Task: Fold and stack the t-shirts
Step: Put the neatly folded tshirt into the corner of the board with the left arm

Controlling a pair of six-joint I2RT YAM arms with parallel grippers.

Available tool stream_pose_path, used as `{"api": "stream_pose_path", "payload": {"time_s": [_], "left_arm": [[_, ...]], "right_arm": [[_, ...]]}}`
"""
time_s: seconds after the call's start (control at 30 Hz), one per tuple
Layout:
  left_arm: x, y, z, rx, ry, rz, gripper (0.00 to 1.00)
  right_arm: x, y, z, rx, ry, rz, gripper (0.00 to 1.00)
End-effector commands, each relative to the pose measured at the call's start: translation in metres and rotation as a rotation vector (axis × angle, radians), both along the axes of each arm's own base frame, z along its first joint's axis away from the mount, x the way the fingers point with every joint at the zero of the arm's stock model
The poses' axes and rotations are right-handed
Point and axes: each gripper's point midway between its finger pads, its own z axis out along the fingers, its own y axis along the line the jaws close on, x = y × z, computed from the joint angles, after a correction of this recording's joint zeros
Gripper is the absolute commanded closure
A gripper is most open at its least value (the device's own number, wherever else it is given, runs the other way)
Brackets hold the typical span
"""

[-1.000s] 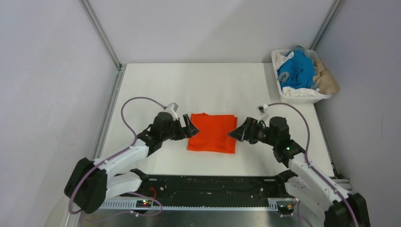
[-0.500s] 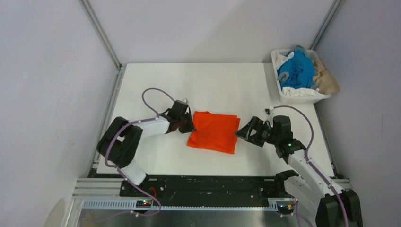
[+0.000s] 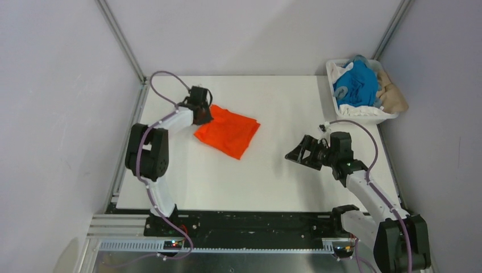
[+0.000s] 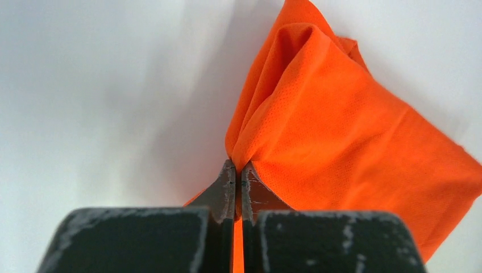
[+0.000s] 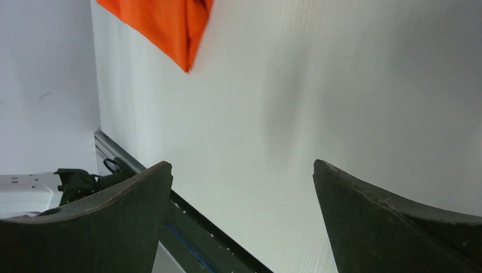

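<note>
Dragged away from the near middle since the earlier frame, the folded orange shirt (image 3: pixel 227 132) is now laid askew toward the far left corner of the table (image 3: pixel 284 102). A bunched edge of it is clamped in the left gripper (image 4: pixel 237 166). The right gripper (image 3: pixel 292 154) is held wide apart right of the table's middle, well apart from it. A blue shirt (image 3: pixel 357 84), a white shirt (image 3: pixel 341 73) and a beige shirt (image 3: pixel 393 96) are heaped in the basket (image 3: pixel 364 118) at the far right corner.

The right claw (image 5: pixel 241 164) is gaping wide above the white worktop (image 5: pixel 318 85); the orange t-shirt (image 5: pixel 165 23) is lying well apart, farther off.
</note>
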Motion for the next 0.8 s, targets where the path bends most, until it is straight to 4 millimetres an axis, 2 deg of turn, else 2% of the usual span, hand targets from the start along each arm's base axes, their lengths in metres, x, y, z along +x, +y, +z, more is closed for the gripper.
{"api": "stream_pose_path", "payload": {"time_s": [0.0, 0.03, 0.07, 0.1, 0.13, 0.17, 0.2, 0.23, 0.27, 0.3, 0.33, 0.37, 0.53, 0.6, 0.7, 0.73, 0.77], "left_arm": [[0.053, 0.048, 0.024, 0.122, -0.033, 0.0, 1.0], [0.056, 0.064, 0.023, 0.147, -0.009, 0.009, 1.0], [0.065, 0.07, 0.024, 0.16, 0.005, -0.002, 1.0], [0.081, 0.082, 0.041, 0.158, -0.027, 0.019, 1.0], [0.08, 0.09, 0.032, 0.166, 0.017, 0.007, 1.0], [0.092, 0.105, 0.045, 0.169, -0.013, 0.032, 1.0], [0.095, 0.115, 0.04, 0.188, -0.001, 0.035, 1.0], [0.105, 0.131, 0.05, 0.197, -0.027, 0.059, 1.0], [0.108, 0.144, 0.042, 0.212, -0.01, 0.068, 1.0], [0.115, 0.165, 0.048, 0.216, -0.026, 0.1, 1.0], [0.118, 0.173, 0.039, 0.22, -0.011, 0.091, 1.0], [0.125, 0.189, 0.038, 0.224, -0.016, 0.112, 1.0], [0.146, 0.239, 0.033, 0.216, -0.041, 0.15, 1.0], [0.155, 0.256, 0.028, 0.197, -0.052, 0.194, 1.0], [0.173, 0.258, 0.023, 0.087, -0.09, 0.204, 0.99], [0.175, 0.258, 0.024, 0.067, -0.098, 0.2, 0.97], [0.177, 0.258, 0.027, 0.06, -0.104, 0.202, 0.88]], "right_arm": [[0.015, -0.012, 0.01, -0.046, -0.045, -0.017, 0.01], [0.016, -0.014, 0.009, -0.049, -0.042, -0.022, 0.01], [0.017, -0.017, 0.008, -0.051, -0.038, -0.033, 0.01], [0.019, -0.018, 0.009, -0.05, -0.042, -0.036, 0.0], [0.021, -0.021, 0.009, -0.049, -0.04, -0.045, 0.01], [0.021, -0.021, 0.011, -0.044, -0.041, -0.046, 0.01], [0.022, -0.022, 0.011, -0.043, -0.04, -0.05, 0.01], [0.023, -0.023, 0.012, -0.043, -0.042, -0.052, 0.01], [0.024, -0.024, 0.012, -0.045, -0.043, -0.055, 0.01], [0.024, -0.025, 0.012, -0.049, -0.046, -0.057, 0.01], [0.025, -0.025, 0.012, -0.051, -0.049, -0.059, 0.01], [0.026, -0.026, 0.013, -0.051, -0.05, -0.062, 0.0], [0.021, -0.026, 0.01, -0.057, -0.032, -0.051, 0.01], [0.02, -0.028, 0.008, -0.07, -0.024, -0.058, 0.01], [0.019, -0.03, 0.007, -0.079, -0.02, -0.066, 0.01], [0.02, -0.03, 0.007, -0.079, -0.024, -0.069, 0.0], [0.02, -0.03, 0.008, -0.077, -0.027, -0.069, 0.01]]}}
